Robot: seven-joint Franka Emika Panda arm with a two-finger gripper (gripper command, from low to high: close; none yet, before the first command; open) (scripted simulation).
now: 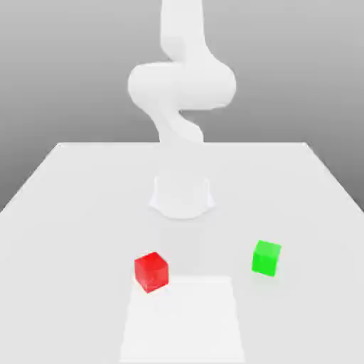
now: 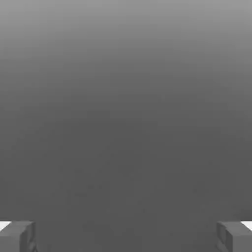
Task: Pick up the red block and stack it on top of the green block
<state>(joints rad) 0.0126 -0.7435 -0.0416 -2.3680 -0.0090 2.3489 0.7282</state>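
Ext. view: red block (image 1: 151, 272) & green block (image 1: 266, 258) apart on table (image 1: 85, 242); hand view: gripper (image 2: 126, 237) open, empty.

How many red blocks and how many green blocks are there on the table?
Red blocks: 1
Green blocks: 1
Total: 2
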